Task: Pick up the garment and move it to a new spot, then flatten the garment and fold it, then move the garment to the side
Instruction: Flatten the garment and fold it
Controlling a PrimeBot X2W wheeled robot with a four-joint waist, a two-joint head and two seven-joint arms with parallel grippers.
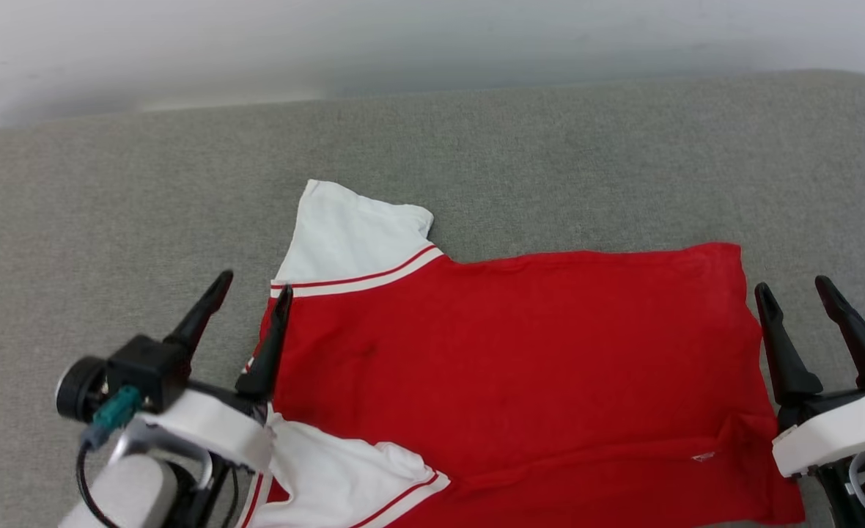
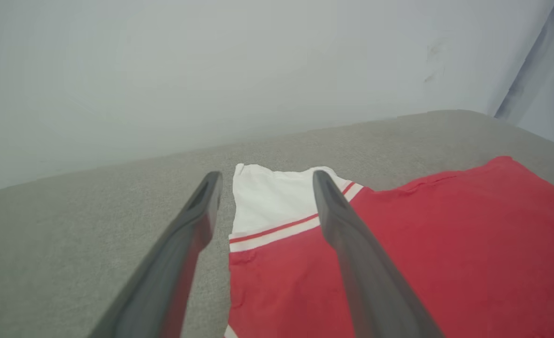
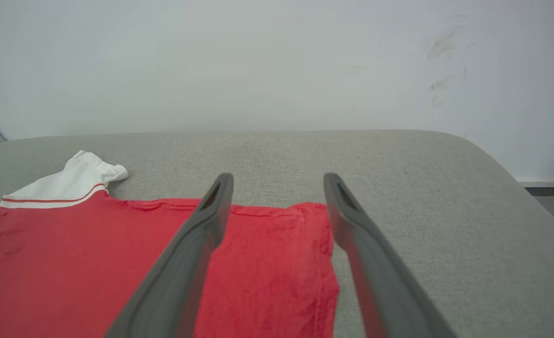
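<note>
while lying flat on the gray worktop (image 1: 110, 183), plain red side up, stretches sideways as a shirt (image 1: 513, 352) between left hand (image 1: 255, 282) and right hand (image 1: 792, 284). at the left end, two white sleeves with red-striped trim: far sleeve (image 1: 352, 235) and near sleeve (image 1: 337, 477). at the right end, the hem (image 1: 737, 315). left hand spread wide, pinching nothing, with inner finger over the shirt's left edge and outer finger over bare worktop. right hand spread wide too, empty, just beside the hem in the head view. from its own wrist, far hem corner between the fingers, one finger across red cloth. neither hand touches the cloth.
</note>
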